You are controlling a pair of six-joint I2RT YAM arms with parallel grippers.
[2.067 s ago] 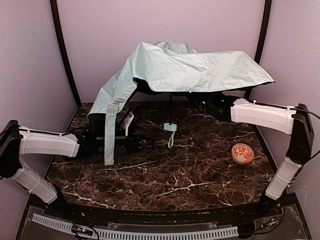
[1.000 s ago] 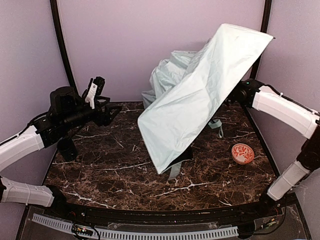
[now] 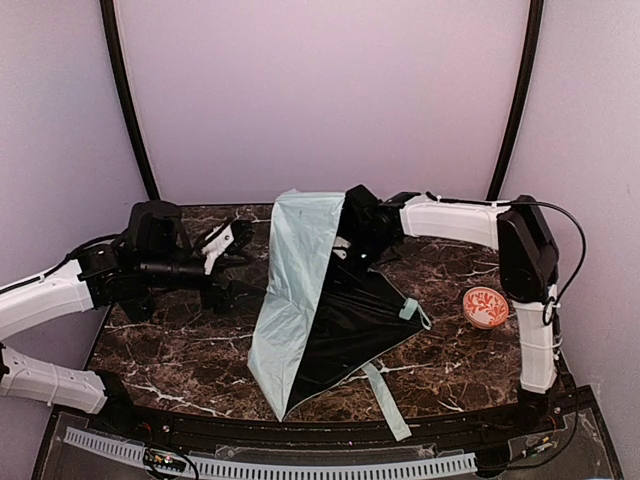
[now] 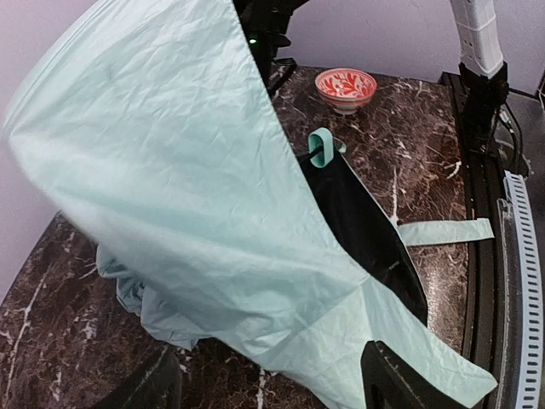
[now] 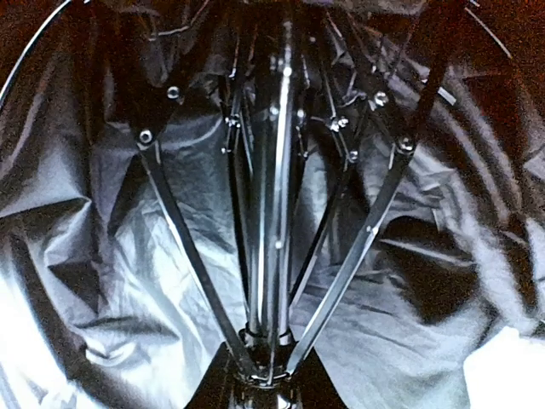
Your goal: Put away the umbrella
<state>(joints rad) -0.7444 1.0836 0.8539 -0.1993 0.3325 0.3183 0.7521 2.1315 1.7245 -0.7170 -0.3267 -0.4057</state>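
Observation:
The umbrella lies tilted on the marble table, mint fabric to the left and black lining facing the front. Its mint handle points right and a strap trails toward the near edge. My right gripper reaches into the canopy from the back. In the right wrist view it is shut on the shaft where the ribs meet. My left gripper hovers open just left of the canopy. In the left wrist view its fingers straddle the fabric's lower edge without touching it.
A round orange-red patterned bowl sits on the table at the right, beyond the handle in the left wrist view. Black frame posts stand at the back corners. The right arm's upright link rises beside the bowl.
The umbrella has come down from high at the right to the table's middle, with its lining now facing front. The right arm swung left with it. The left gripper dropped and moved right.

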